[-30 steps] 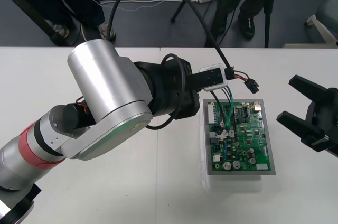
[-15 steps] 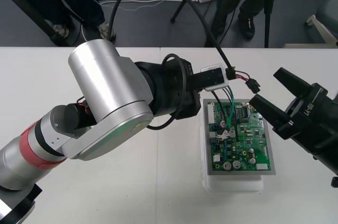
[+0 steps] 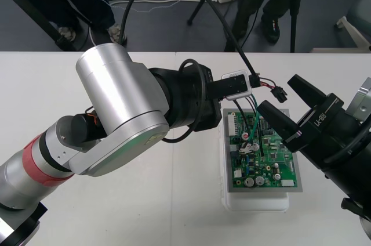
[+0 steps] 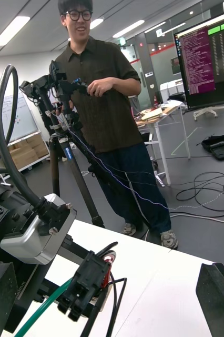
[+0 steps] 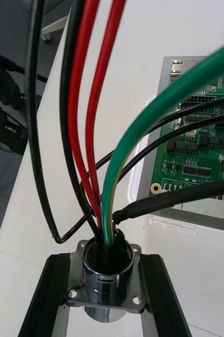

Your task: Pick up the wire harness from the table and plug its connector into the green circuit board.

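Wire harness (image 3: 255, 107): red, black and green wires run from a round metal socket (image 5: 108, 276) with a square flange, red and black ones to a small black plug (image 3: 279, 93). The left gripper (image 5: 105, 262) is clamped on the socket, with one black finger (image 5: 51, 295) on each side of the flange. It holds the harness above the table (image 3: 174, 211), at 12 o'clock of the green circuit board (image 3: 268, 154) on its white base (image 3: 255, 201). The plug hangs in the air at 1 o'clock of the board.

Change since 1.0 s ago: the right gripper (image 3: 276, 91) has moved from 3 o'clock of the board to the plug. Its fingers (image 3: 305, 93) are spread, with the plug between their tips. The left arm has held position.

Not determinable: whether the green wires touch the board and whether the right fingers touch the plug. The right arm is cut off at the frame edge.
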